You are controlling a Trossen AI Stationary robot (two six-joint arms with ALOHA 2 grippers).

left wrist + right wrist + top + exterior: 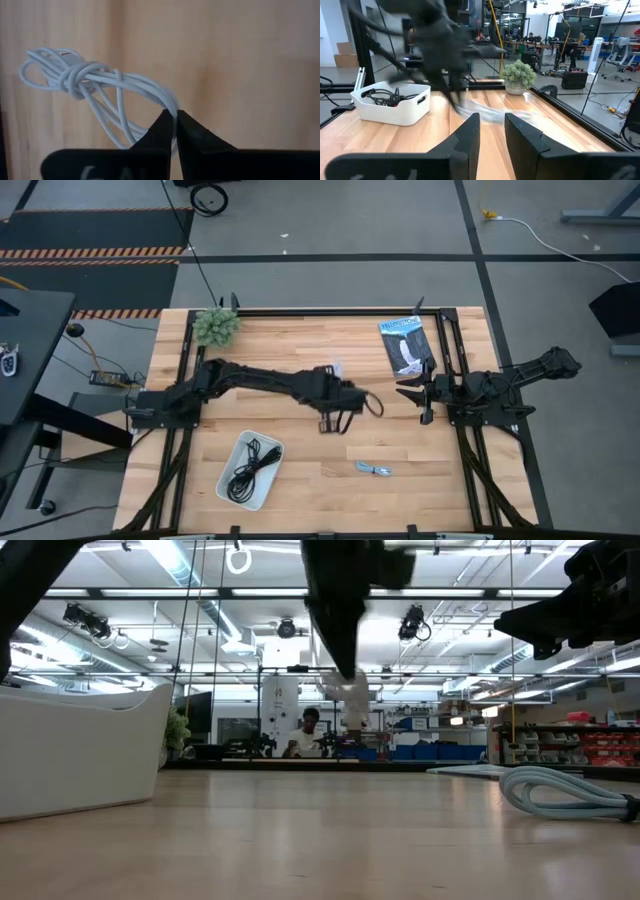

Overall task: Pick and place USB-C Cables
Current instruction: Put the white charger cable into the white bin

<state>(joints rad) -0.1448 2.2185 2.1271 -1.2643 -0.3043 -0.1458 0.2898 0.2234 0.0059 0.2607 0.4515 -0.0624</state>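
Observation:
My left gripper (337, 387) hangs over the middle of the table, pointing down, shut on the white USB-C cable (85, 80), a knotted coil. The low view shows that cable (352, 695) in the air under the dark fingers (345, 655). Black coiled cables (250, 465) lie inside the white tray (228, 492). The short silvery-grey cable (373, 470) rests flat on the wood near the table's near edge. My right gripper (492, 131) waits open at the right side (415, 395), touching nothing. My left gripper pinches a few strands of the white cable at one end of the coil (169, 102) between its two fingertips (192, 131). The fingers come from above, pointing down. The coil is lifted clear of the table and its knotted bundle (75, 75) sticks out to one side.
A flat black-and-blue retail packet (405, 345) lies at the far right of the table. A small green plant (216, 327) stands at the far left corner. Black rails (450, 350) run along the table's sides. Bare wood lies between the tray and the silvery-grey cable.

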